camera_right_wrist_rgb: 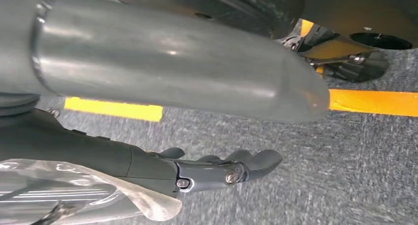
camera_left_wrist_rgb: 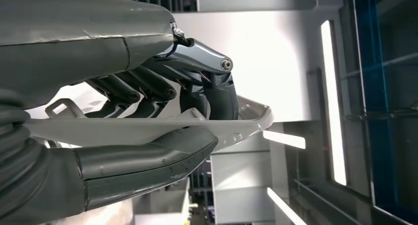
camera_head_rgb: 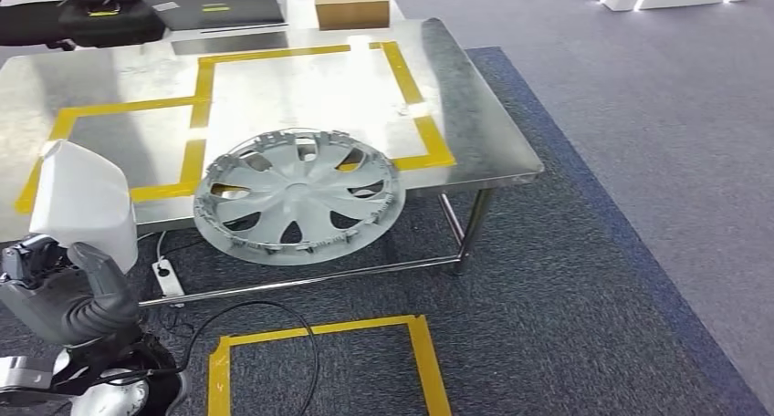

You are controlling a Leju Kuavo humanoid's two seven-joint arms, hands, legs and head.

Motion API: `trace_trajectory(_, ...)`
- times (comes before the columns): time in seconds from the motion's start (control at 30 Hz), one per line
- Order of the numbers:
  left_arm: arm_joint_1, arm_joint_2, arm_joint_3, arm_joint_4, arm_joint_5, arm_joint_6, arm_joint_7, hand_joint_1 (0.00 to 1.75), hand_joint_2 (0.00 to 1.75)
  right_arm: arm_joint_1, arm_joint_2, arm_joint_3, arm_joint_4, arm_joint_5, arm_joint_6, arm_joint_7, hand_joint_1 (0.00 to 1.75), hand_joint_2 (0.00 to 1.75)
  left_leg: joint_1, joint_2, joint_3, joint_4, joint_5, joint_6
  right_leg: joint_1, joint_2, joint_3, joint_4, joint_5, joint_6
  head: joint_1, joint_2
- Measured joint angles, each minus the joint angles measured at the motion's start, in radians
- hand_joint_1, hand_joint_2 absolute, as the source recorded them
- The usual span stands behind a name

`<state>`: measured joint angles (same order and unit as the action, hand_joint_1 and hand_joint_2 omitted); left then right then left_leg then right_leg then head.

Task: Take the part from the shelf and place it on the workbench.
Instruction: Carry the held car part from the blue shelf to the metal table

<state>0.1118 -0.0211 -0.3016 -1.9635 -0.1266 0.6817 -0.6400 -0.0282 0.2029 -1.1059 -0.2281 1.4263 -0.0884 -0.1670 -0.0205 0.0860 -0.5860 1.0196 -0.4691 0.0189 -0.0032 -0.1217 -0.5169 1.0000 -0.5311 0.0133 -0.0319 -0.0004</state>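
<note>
Overhead, the grey hubcap (camera_head_rgb: 298, 197) hung over the steel workbench's (camera_head_rgb: 475, 124) near edge, a white part pinched between the left hand's (camera_left_wrist_rgb: 162, 111) thumb and fingers; the right hand (camera_right_wrist_rgb: 217, 168) held nothing, fingers loosely extended above carpet.

Head view: bright, even overhead light; white glare patch on steel workbench (camera_head_rgb: 301, 88) toward 11 o'clock; soft shadow under bench; sharp throughout. Left wrist view: strong backlight, lit strips blown out toward 3 o'clock, left hand (camera_left_wrist_rgb: 148, 116) dark, sharp. Right wrist view: dimmer, carpet (camera_right_wrist_rgb: 305, 166) motion-blurred, right hand (camera_right_wrist_rgb: 217, 170) fairly sharp.
</note>
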Motion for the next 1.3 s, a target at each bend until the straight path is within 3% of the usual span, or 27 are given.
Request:
trace_trajectory(0.03,0.008,-0.001,0.007,0.000,-0.005,0.000,0.002,1.75,1.75,-0.001,0.000,-0.001,0.000,-0.002,0.000,0.000,0.00,0.00,0.002,-0.014,0.001,-0.003,0.001,0.004,0.000,-0.011,0.005,-0.003,-0.003,0.005,0.000,0.000)
trace_trajectory(0.07,0.017,-0.002,0.015,-0.001,-0.009,0.000,0.003,1.75,1.75,-0.002,0.000,-0.002,0.000,-0.004,0.000,-0.001,0.00,0.00,0.005,-0.027,0.004,-0.008,0.003,0.009,0.000,-0.004,0.007,-0.001,-0.009,0.011,0.001,0.000)
trace_trajectory(0.13,0.031,-0.006,0.032,-0.002,-0.013,0.000,0.007,1.75,1.75,-0.003,0.000,-0.006,0.000,-0.006,0.000,-0.001,0.00,0.00,0.013,-0.053,0.010,-0.018,0.009,0.019,-0.004,0.049,-0.014,0.050,-0.045,0.021,0.006,0.000)
trace_trajectory(0.17,0.037,-0.007,0.040,-0.002,-0.014,0.000,0.008,1.75,1.75,-0.002,0.000,-0.007,0.000,-0.006,0.000,-0.001,0.00,0.00,0.015,-0.065,0.011,-0.019,0.010,0.023,-0.006,0.085,-0.043,0.109,-0.074,0.023,0.008,0.000)
trace_trajectory(0.2,0.043,-0.008,0.048,-0.002,-0.015,0.000,0.009,1.75,1.75,0.000,0.000,-0.009,0.000,-0.007,0.000,-0.001,0.00,0.00,0.016,-0.079,0.010,-0.019,0.010,0.025,-0.007,0.106,-0.080,0.179,-0.103,0.025,0.009,0.000)
trace_trajectory(0.23,0.051,-0.009,0.055,-0.002,-0.015,0.000,0.010,1.75,1.75,0.003,0.000,-0.010,0.000,-0.007,0.001,0.000,0.00,0.00,0.017,-0.093,0.010,-0.019,0.010,0.027,-0.008,0.115,-0.116,0.242,-0.122,0.026,0.009,0.000)
trace_trajectory(0.27,0.059,-0.009,0.063,-0.002,-0.015,0.000,0.012,1.75,1.75,0.005,0.000,-0.011,0.000,-0.007,0.001,0.000,0.00,0.00,0.017,-0.108,0.011,-0.019,0.009,0.027,-0.008,0.118,-0.140,0.277,-0.123,0.027,0.009,0.000)
trace_trajectory(0.3,0.066,-0.009,0.070,-0.002,-0.015,0.000,0.016,1.75,1.75,0.007,0.000,-0.012,0.000,-0.006,0.002,0.000,0.00,0.00,0.017,-0.124,0.012,-0.018,0.009,0.027,-0.008,0.120,-0.147,0.273,-0.102,0.026,0.009,0.000)
trace_trajectory(0.33,0.072,-0.009,0.078,-0.002,-0.015,0.000,0.021,1.75,1.75,0.008,0.000,-0.013,0.000,-0.007,0.002,-0.001,0.00,0.00,0.017,-0.140,0.013,-0.017,0.008,0.025,-0.009,0.124,-0.135,0.230,-0.065,0.025,0.008,0.000)
trace_trajectory(0.4,0.080,-0.012,0.092,-0.002,-0.011,0.000,0.037,1.75,1.75,0.008,0.000,-0.016,0.000,-0.007,0.001,-0.005,0.00,0.00,0.017,-0.167,0.013,-0.012,0.004,0.019,-0.014,0.164,-0.083,0.093,0.008,0.022,0.008,0.000)
trace_trajectory(0.47,0.087,-0.015,0.106,-0.002,-0.001,0.000,0.053,1.75,1.75,0.006,0.000,-0.017,0.000,-0.008,0.000,-0.013,0.00,0.00,0.019,-0.188,0.006,-0.006,0.002,0.008,-0.017,0.207,-0.046,0.015,0.028,0.017,0.008,0.000)
trace_trajectory(0.5,0.092,-0.016,0.113,-0.002,0.004,0.000,0.058,1.75,1.75,0.006,-0.001,-0.017,0.000,-0.007,0.000,-0.017,0.00,0.00,0.021,-0.198,0.002,-0.005,0.003,0.001,-0.016,0.215,-0.040,0.010,0.024,0.014,0.008,0.000)
trace_trajectory(0.53,0.096,-0.016,0.118,-0.002,0.006,-0.001,0.061,1.75,1.75,0.005,-0.001,-0.018,0.000,-0.008,0.000,-0.021,0.00,0.00,0.024,-0.206,0.000,-0.006,0.005,-0.006,-0.015,0.207,-0.036,0.008,0.025,0.009,0.008,0.000)
trace_trajectory(0.57,0.100,-0.016,0.124,-0.002,0.006,-0.003,0.062,1.75,1.75,0.004,-0.001,-0.018,0.000,-0.010,0.000,-0.024,0.00,0.00,0.026,-0.204,-0.001,-0.004,0.004,-0.012,-0.015,0.198,-0.034,0.004,0.027,0.003,0.008,0.000)
trace_trajectory(0.63,0.101,-0.012,0.130,-0.002,0.004,-0.015,0.063,1.75,1.75,0.003,0.000,-0.018,0.000,-0.015,0.001,-0.031,0.00,0.00,0.024,-0.161,-0.020,0.040,-0.024,-0.023,-0.018,0.179,-0.027,-0.003,0.030,-0.009,0.003,0.000)
trace_trajectory(0.7,0.100,-0.008,0.136,-0.002,0.004,-0.035,0.069,1.75,1.75,0.004,0.000,-0.019,0.000,-0.018,0.001,-0.035,0.00,0.00,0.025,-0.109,-0.074,0.157,-0.084,-0.032,-0.018,0.160,-0.023,-0.005,0.027,-0.017,-0.002,0.000)
trace_trajectory(0.77,0.100,-0.005,0.143,-0.002,0.004,-0.052,0.075,1.75,1.75,0.005,-0.001,-0.019,0.000,-0.018,0.001,-0.035,0.00,0.00,0.030,-0.098,-0.126,0.262,-0.119,-0.037,-0.017,0.143,-0.021,-0.004,0.024,-0.018,-0.002,0.000)
trace_trajectory(0.8,0.099,-0.003,0.145,-0.002,0.002,-0.058,0.075,1.75,1.75,0.005,-0.001,-0.020,0.000,-0.017,0.001,-0.035,0.00,0.00,0.031,-0.097,-0.130,0.269,-0.109,-0.038,-0.017,0.138,-0.020,-0.004,0.022,-0.018,-0.002,0.000)
trace_trajectory(0.83,0.099,-0.002,0.147,-0.002,0.000,-0.063,0.075,1.75,1.75,0.005,-0.001,-0.021,0.000,-0.017,0.001,-0.035,0.00,0.00,0.032,-0.097,-0.113,0.235,-0.081,-0.037,-0.017,0.134,-0.017,-0.004,0.020,-0.016,-0.002,0.000)
trace_trajectory(0.9,0.096,0.000,0.148,-0.002,-0.006,-0.073,0.075,1.75,1.75,0.002,-0.001,-0.022,0.000,-0.016,0.001,-0.034,0.00,0.00,0.031,-0.097,-0.044,0.101,-0.016,-0.030,-0.016,0.129,-0.010,-0.004,0.016,-0.011,-0.002,0.000)
trace_trajectory(0.93,0.094,0.000,0.148,-0.002,-0.009,-0.079,0.075,1.75,1.75,0.001,-0.001,-0.022,0.000,-0.016,0.001,-0.034,0.00,0.00,0.030,-0.096,-0.016,0.044,0.002,-0.026,-0.014,0.128,-0.009,-0.003,0.013,-0.006,-0.002,0.000)
trace_trajectory(0.97,0.092,0.001,0.147,-0.002,-0.012,-0.084,0.074,1.75,1.75,0.000,-0.001,-0.022,0.000,-0.015,0.000,-0.032,0.00,0.00,0.028,-0.096,0.000,0.010,0.007,-0.023,-0.013,0.127,-0.009,-0.003,0.011,-0.002,-0.001,0.000)
trace_trajectory(1.1,0.088,0.002,0.146,-0.002,-0.020,-0.099,0.072,1.75,1.75,-0.003,-0.001,-0.022,0.000,-0.013,0.000,-0.029,0.00,0.00,0.028,-0.095,0.009,-0.011,0.001,-0.004,-0.013,0.127,-0.014,0.001,0.001,0.020,0.000,0.000)
trace_trajectory(1.17,0.086,0.002,0.146,-0.002,-0.022,-0.104,0.072,1.75,1.75,-0.003,-0.002,-0.022,0.000,-0.011,0.000,-0.026,0.00,0.00,0.032,-0.093,0.014,-0.018,0.003,0.008,-0.013,0.126,-0.053,0.075,-0.040,0.027,0.003,0.000)
trace_trajectory(1.23,0.085,0.002,0.145,-0.002,-0.023,-0.109,0.072,1.75,1.75,-0.003,-0.002,-0.023,0.000,-0.011,0.000,-0.025,0.00,0.00,0.030,-0.092,0.015,-0.018,0.000,0.015,-0.013,0.126,-0.125,0.212,-0.095,0.031,0.005,0.000)
trace_trajectory(1.27,0.085,0.002,0.145,-0.002,-0.025,-0.111,0.073,1.75,1.75,-0.002,-0.002,-0.023,0.000,-0.011,0.000,-0.025,0.00,0.00,0.029,-0.092,0.015,-0.018,-0.001,0.016,-0.013,0.126,-0.156,0.265,-0.107,0.032,0.005,0.000)
trace_trajectory(1.3,0.085,0.002,0.144,-0.002,-0.026,-0.113,0.073,1.75,1.75,-0.001,-0.002,-0.023,0.000,-0.010,0.000,-0.025,0.00,0.00,0.028,-0.092,0.017,-0.018,-0.003,0.017,-0.013,0.125,-0.172,0.282,-0.099,0.033,0.005,0.000)
